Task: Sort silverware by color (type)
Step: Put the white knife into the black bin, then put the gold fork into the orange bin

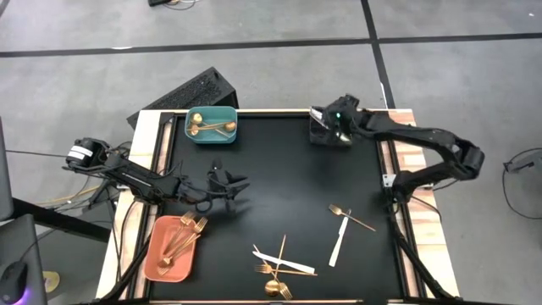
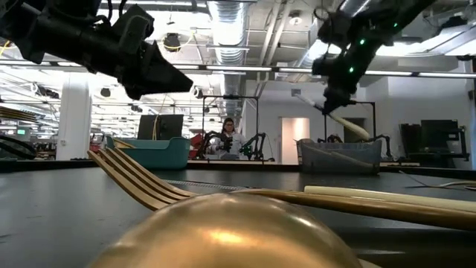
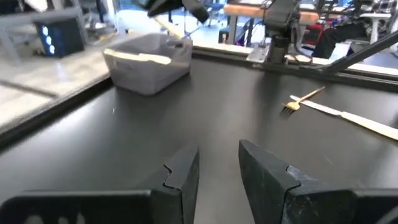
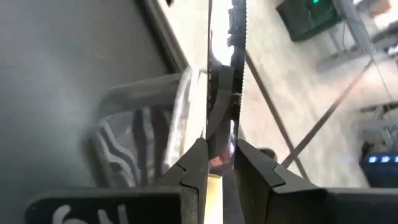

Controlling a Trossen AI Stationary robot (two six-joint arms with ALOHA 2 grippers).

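Right now the silverware lies in several groups: gold forks sit in the salmon bin (image 1: 172, 247) at the near left corner of the black surface (image 1: 279, 178), gold spoons (image 1: 207, 127) rest in the teal bin (image 1: 212, 125) at the far left, and a loose cluster of gold forks and a white knife (image 1: 284, 264) lies crossed near the front edge. A little to its right, another white knife (image 1: 340, 240) and a gold fork (image 1: 351, 218) lie across each other. One cream knife (image 2: 347, 123) hangs tilted from the right gripper (image 1: 335, 135), whose fingers (image 4: 194, 163) are pinched narrowly on it, directly above the dark bin (image 1: 329, 134) at the far right of the surface; pale knives already lie in that bin. The left gripper (image 1: 227, 184) hovers over the left middle of the surface, its fingers (image 3: 181, 174) partly apart and holding nothing
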